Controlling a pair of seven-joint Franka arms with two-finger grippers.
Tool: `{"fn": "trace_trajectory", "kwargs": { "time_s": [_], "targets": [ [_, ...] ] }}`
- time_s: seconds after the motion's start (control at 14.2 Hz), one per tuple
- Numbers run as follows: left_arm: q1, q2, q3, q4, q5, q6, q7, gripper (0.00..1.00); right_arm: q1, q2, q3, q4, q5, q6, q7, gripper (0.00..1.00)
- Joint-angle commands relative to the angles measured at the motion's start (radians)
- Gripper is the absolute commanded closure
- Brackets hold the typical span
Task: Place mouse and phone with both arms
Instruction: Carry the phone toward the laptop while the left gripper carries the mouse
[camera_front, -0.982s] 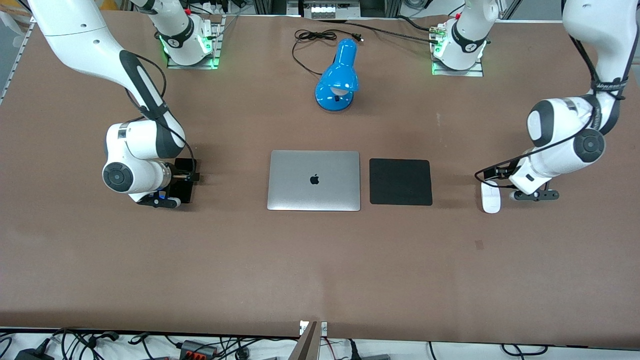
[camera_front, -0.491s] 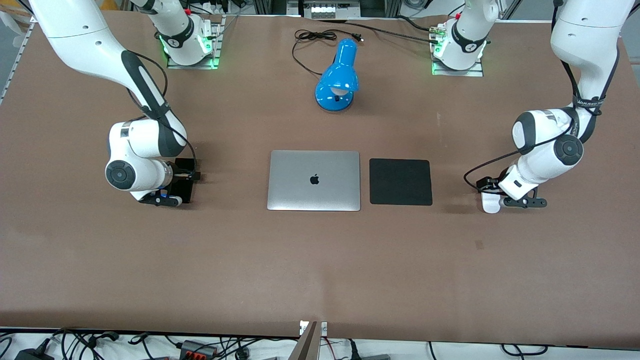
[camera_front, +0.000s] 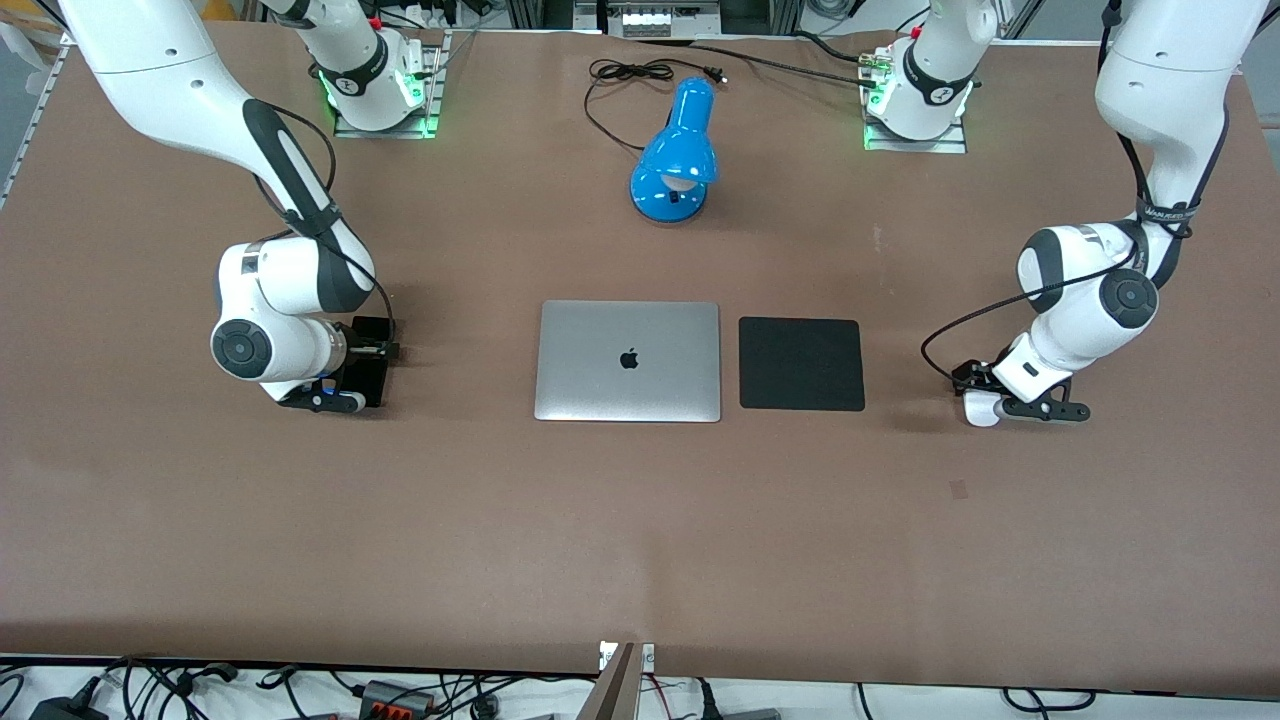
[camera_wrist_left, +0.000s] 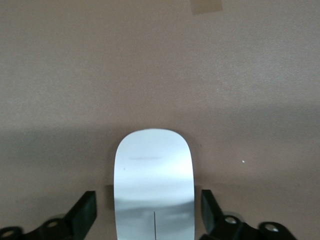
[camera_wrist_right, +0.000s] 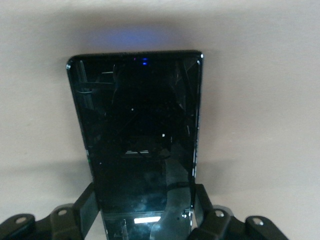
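Surface: brown table under a high camera, both arm bases along its top edge, cables trailing off the near edge.
Centre items: closed silver laptop with a square black mouse pad just beside it, toward the left arm's end; a blue desk lamp lies farther from the camera than the laptop.
Phone: the phone lies flat on the table toward the right arm's end, well apart from the laptop.
Right gripper: the right gripper is down at the table with its fingers pressed against the phone's two long edges, clamped on the phone.
Mouse: the mouse rests on the table toward the left arm's end, apart from the mouse pad.
Left gripper: the left gripper is low over the mouse, one finger on each flank with a sliver of table showing either side; the jaws are parted and not gripping.
Handling, phone: stiff, thin, glossy and probably slippery; the glass face looks fragile, so a hold across the long edges near mid-length seems safest.
Handling, mouse: light, rigid, smooth and domed; it could squirt out of a high pinch, so the straight side walls low down look like the place to grip.
Step in hand: likely the grasp itself, with neither item lifted yet.
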Motion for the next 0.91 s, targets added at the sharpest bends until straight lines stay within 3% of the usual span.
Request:
{"fn": "trace_trajectory", "kwargs": {
  "time_s": [0.0,0.21,0.35,0.7,0.84],
  "targets": [
    [0.011,0.011,-0.009,-0.001,-0.007,0.027,0.035,0.22,0.057,-0.020,0.025,0.025,-0.010,-0.061,0.003,0.47],
    [0.011,0.011,-0.009,0.002,-0.007,0.026,0.041,0.54,0.152,-0.018,0.026,0.076,0.003,-0.087,0.015,0.47],
    [0.011,0.010,-0.009,0.002,-0.007,0.026,0.041,0.68,0.201,-0.014,0.026,0.101,0.008,-0.084,0.018,0.47],
    [-0.004,-0.059,-0.011,0.016,-0.007,0.017,0.027,0.69,0.237,0.003,0.026,0.108,0.013,-0.052,0.095,0.47],
    [-0.007,-0.102,-0.050,0.018,-0.009,-0.006,0.018,0.68,0.240,0.011,0.026,0.108,0.033,-0.036,0.127,0.47]
  ]
}}
